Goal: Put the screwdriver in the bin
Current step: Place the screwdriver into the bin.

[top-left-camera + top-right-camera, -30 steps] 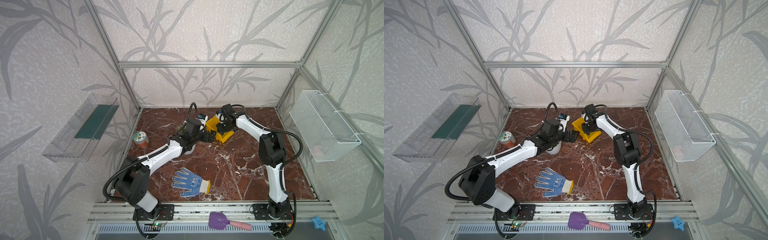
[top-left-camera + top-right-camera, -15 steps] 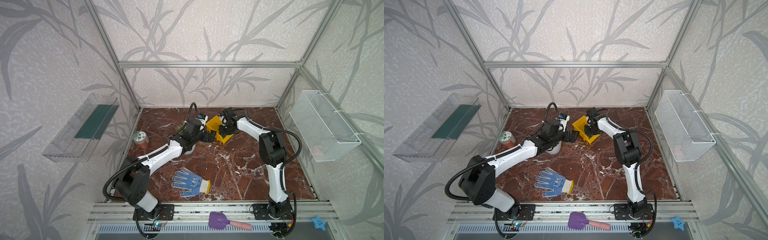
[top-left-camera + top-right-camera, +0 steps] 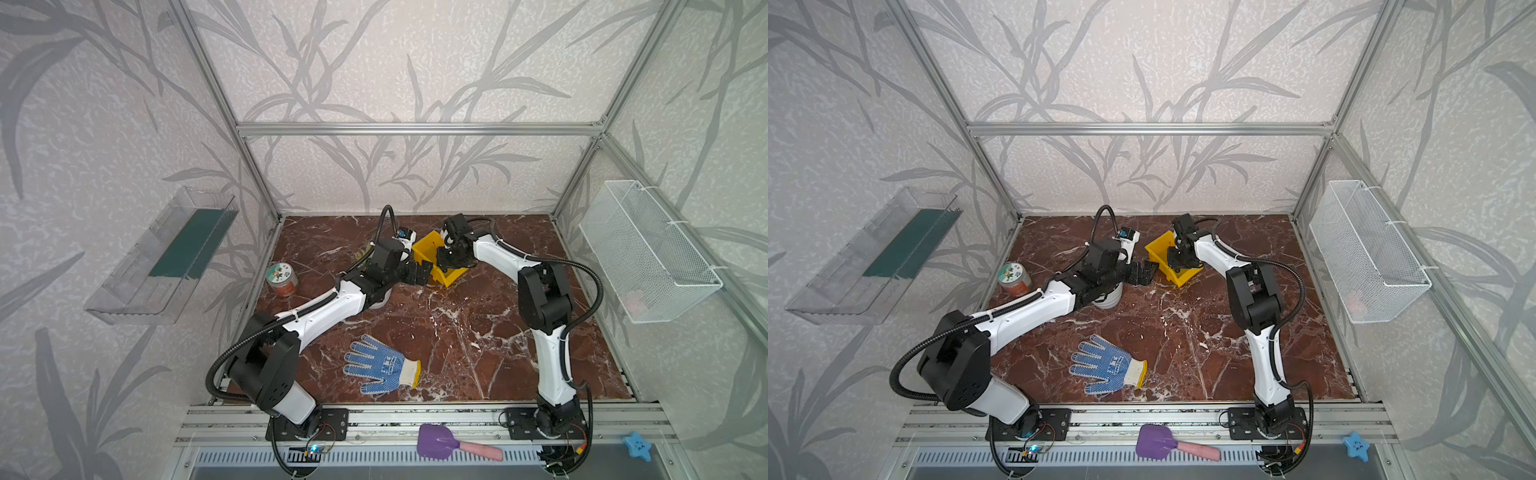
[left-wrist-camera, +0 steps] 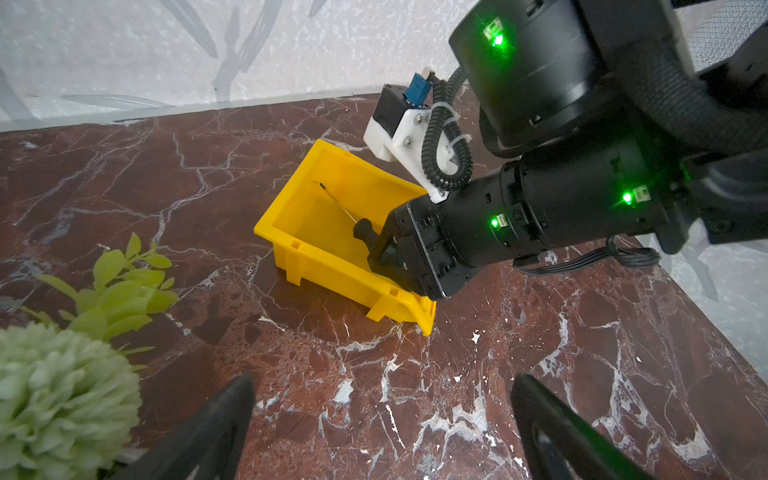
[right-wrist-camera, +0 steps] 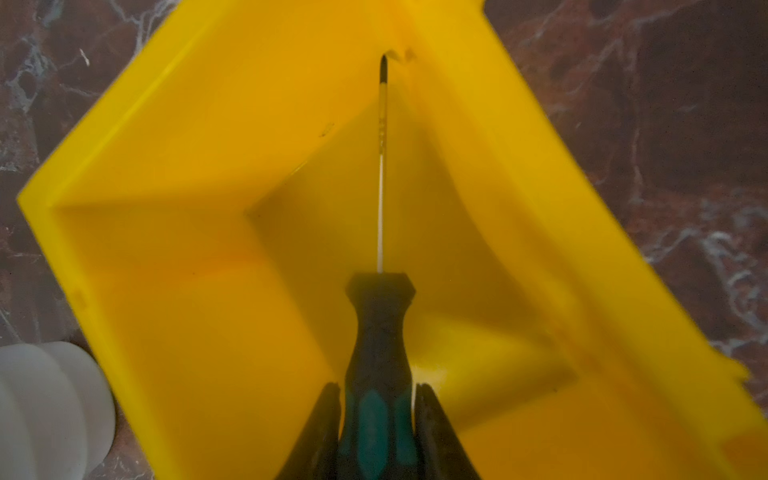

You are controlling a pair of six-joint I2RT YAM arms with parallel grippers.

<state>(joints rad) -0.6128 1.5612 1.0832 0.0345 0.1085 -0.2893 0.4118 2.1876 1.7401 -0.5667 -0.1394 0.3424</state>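
Since the screwdriver (image 5: 380,316) is held inside the bin (image 5: 166,124), handle clamped by the right gripper (image 5: 378,388), probably only a gentle release is called for, left gripper (image 4: 382,382) spread empty nearby.

We see the slim black-and-green-handled screwdriver (image 5: 378,353) reaching down inside the bright yellow plastic open-top bin (image 5: 166,270), its thin metal shaft aimed at an inner corner. The bin stands upright on the red marble floor (image 3: 457,332), towards the back.
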